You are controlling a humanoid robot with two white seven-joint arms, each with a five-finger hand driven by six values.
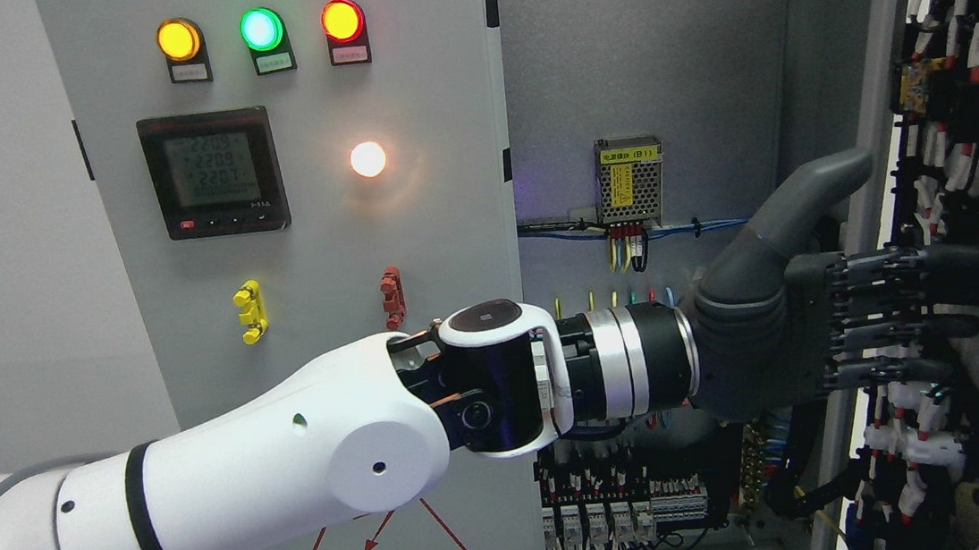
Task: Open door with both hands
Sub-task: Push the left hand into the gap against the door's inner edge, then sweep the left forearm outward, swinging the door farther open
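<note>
Left hand [817, 315] reaches across cabinet interior, fingers [914, 297] extended, pressing right door [881, 138], already swung wide at frame's right. Risk: fingers snagging door-mounted wiring [955, 68] if push continues. Right hand unseen.

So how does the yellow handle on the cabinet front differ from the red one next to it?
The yellow handle is bright yellow and sits further left, below the meter; the red handle is dull red and sits right, below the white lamp. The left arm's wrist comes close under the red one, while the yellow one stands clear. Both share height and shape.
</note>
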